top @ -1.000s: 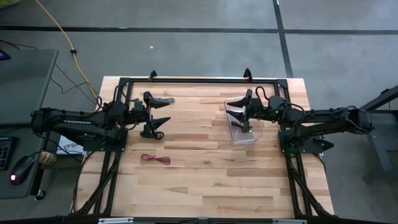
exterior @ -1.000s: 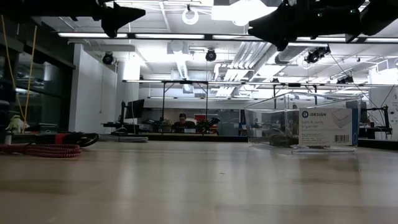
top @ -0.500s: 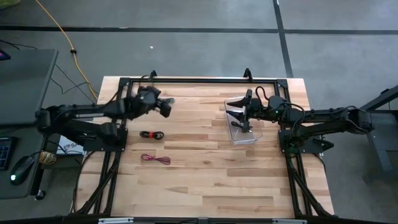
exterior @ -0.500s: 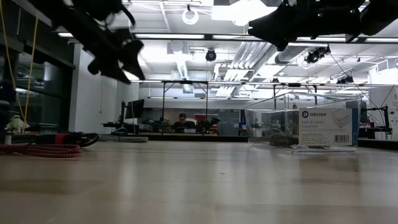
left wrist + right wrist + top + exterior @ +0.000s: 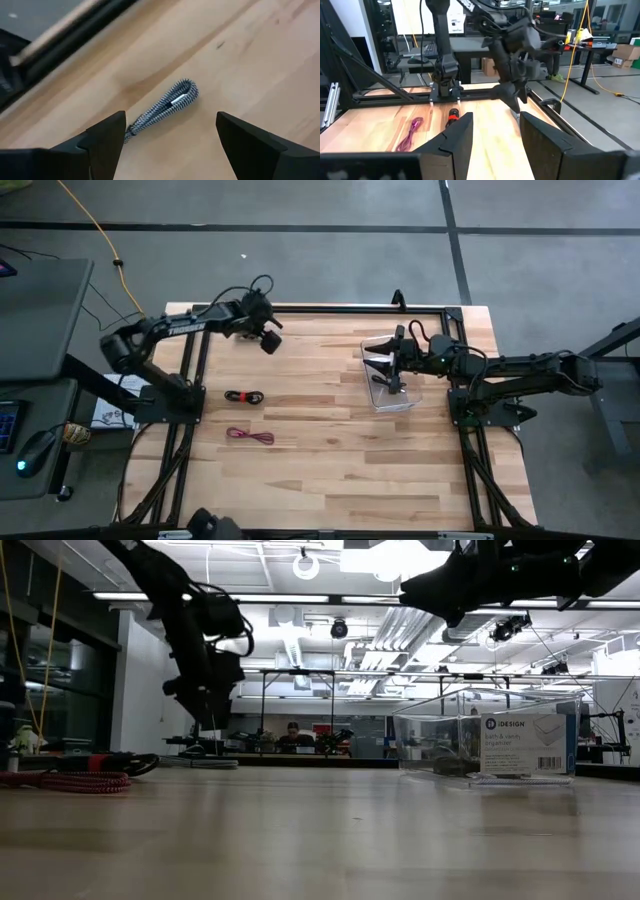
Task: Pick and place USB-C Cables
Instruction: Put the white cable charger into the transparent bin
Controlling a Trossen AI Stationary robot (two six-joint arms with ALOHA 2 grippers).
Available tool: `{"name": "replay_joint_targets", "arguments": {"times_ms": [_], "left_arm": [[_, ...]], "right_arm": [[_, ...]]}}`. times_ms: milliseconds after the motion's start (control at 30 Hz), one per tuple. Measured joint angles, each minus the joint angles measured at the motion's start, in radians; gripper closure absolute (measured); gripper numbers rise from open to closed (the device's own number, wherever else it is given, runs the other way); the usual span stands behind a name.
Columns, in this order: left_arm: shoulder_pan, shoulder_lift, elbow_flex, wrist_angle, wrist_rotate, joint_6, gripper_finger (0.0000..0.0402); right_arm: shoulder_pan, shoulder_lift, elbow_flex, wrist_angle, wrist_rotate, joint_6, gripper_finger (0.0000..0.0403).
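Left gripper (image 5: 170, 137) hung released, jaws wide, over the grey cable (image 5: 165, 107) on the tabletop (image 5: 330, 460), far from the clear box (image 5: 392, 385). Right gripper (image 5: 385, 368) hovered above the clear box, fingers parted, grasping nothing visible. Black-and-red cable (image 5: 243, 396) and magenta cable (image 5: 250, 436) lay well left of the box.

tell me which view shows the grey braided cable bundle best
The left wrist view: the grey braided cable bundle lies on the bare wood between the open left gripper fingers, its weave clear. In the high view the left arm hides it. The low and right wrist views show it only small or in part.
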Motion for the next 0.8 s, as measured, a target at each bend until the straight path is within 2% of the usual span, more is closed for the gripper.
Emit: {"name": "replay_joint_targets", "arguments": {"times_ms": [367,533,800], "left_arm": [[0.117,0.117,0.047,-0.085,0.168,0.165,0.011],[0.141,0.166,0.047,-0.074,0.166,0.254,0.011],[0.144,0.259,0.047,-0.001,0.141,0.271,0.011]], "right_arm": [[0.0,0.0,0.0,-0.004,0.0,0.001,0.0249],[0.0,0.0,0.0,-0.015,0.0,0.023,0.0249],[0.0,0.0,0.0,-0.015,0.0,0.023,0.0249]]}}
